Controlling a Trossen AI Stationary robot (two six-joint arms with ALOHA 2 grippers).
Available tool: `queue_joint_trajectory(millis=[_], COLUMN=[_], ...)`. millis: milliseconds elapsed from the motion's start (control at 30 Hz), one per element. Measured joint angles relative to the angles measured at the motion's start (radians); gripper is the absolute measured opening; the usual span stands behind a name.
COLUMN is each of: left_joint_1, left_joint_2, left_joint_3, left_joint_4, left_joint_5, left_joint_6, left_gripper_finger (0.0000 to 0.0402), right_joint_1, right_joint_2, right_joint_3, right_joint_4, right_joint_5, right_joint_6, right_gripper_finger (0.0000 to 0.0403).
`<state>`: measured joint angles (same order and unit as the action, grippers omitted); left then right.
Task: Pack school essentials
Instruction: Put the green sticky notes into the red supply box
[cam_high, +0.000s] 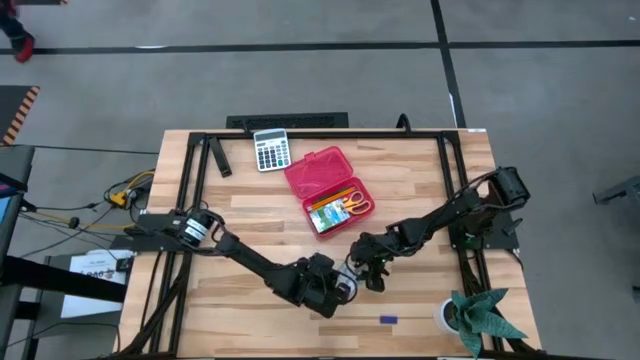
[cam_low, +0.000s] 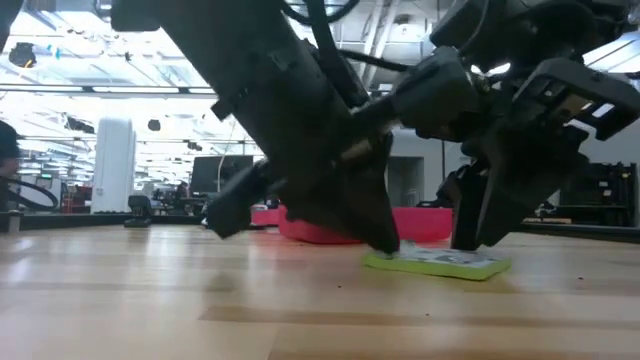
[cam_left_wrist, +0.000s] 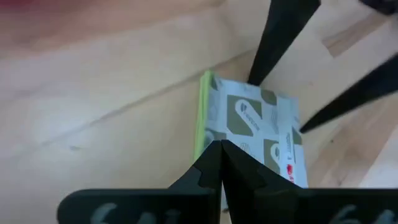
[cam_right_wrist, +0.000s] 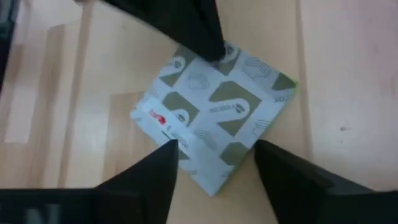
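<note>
high: overhead | low: table-level | 2 wrists: close, sharing packet (cam_left_wrist: 252, 127)

packets: 1 (cam_right_wrist: 214, 127) | scissors: 1 (cam_high: 358, 203) | calculators: 1 (cam_high: 271, 150) | cases: 1 (cam_high: 318, 170)

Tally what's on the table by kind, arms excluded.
Red case, open: 1
Grey calculator: 1
Orange-handled scissors, in the case: 1
Pencils or pens, in the case: a few, exact count too small to tell
Green-and-white packet, flat on the wood between the two pincers: 1
Blue piece: 1
Potted plant at the table's corner: 1
Total: 8, plus the pencils, counting the blue-green item in the case and the black object by the calculator
</note>
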<state>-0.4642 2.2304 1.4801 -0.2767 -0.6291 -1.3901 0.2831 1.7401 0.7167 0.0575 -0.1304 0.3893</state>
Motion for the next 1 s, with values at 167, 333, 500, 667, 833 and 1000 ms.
queue_joint_trajectory(millis=[167, 333, 500, 667, 833, 1000], left_joint_1=[-0.001, 0.003, 0.014, 0.032, 0.047, 0.056], left_joint_2=[0.046, 0.070, 0.077, 0.077, 0.078, 0.064], left_joint_3=[0.007, 0.007, 0.007, 0.007, 0.005, 0.002], left_joint_4=[0.055, 0.110, 0.125, 0.137, 0.149, 0.151], left_joint_5=[0.027, 0.040, 0.043, 0.034, 0.031, 0.020], left_joint_6=[-0.038, -0.047, -0.054, -0.067, -0.080, -0.088], left_gripper_finger=[0.0000, 0.0000, 0.0000, 0.0000, 0.0000, 0.0000], right_joint_1=[0.012, 0.017, 0.017, 0.017, 0.016, 0.004], right_joint_2=[0.008, 0.010, 0.011, 0.011, 0.008, -0.011], right_joint_3=[0.000, 0.002, 0.001, 0.002, 0.002, 0.000], right_joint_4=[0.022, 0.041, 0.029, 0.005, 0.004, -0.009], right_joint_5=[0.012, 0.013, 0.013, 0.013, 0.004, -0.007], right_joint_6=[0.018, 0.021, 0.004, -0.002, -0.024, -0.034], right_gripper_finger=[0.0253, 0.0210, 0.0154, 0.0080, 0.0009, 0.0002])
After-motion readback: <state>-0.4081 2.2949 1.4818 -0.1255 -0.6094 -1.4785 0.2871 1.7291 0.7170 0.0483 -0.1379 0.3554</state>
